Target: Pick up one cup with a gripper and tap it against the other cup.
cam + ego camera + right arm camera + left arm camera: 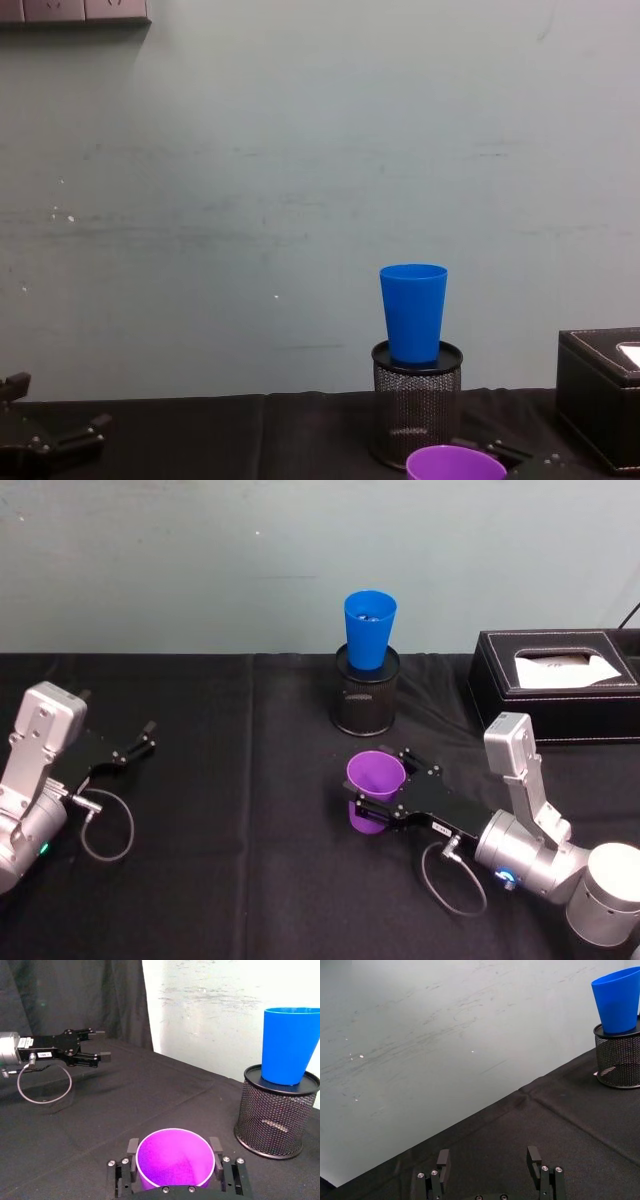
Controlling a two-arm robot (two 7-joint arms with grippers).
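Two cups are shown above a table draped in black cloth (230,830). The purple cup (375,780) is being closed on by the right gripper (381,788), whose two flat fingers (132,1149) are on opposite sides of it just under the rim. The cup's open mouth is turned upward. Whether its base is touching the cloth cannot be told.

The blue cup (369,630) is found off to one side of this gripper's fingertips, higher up and apart from the purple cup. It is seated upright on the closed top of an upturned black wire-mesh holder (366,702), which is stood on the cloth near the gripper.

A black tissue box (560,685) is placed beyond the right arm's wrist, on its outer side. The left gripper (148,736) is held well away on the purple cup's far side, low over the cloth, with its fingers (442,1157) spread and nothing between them.
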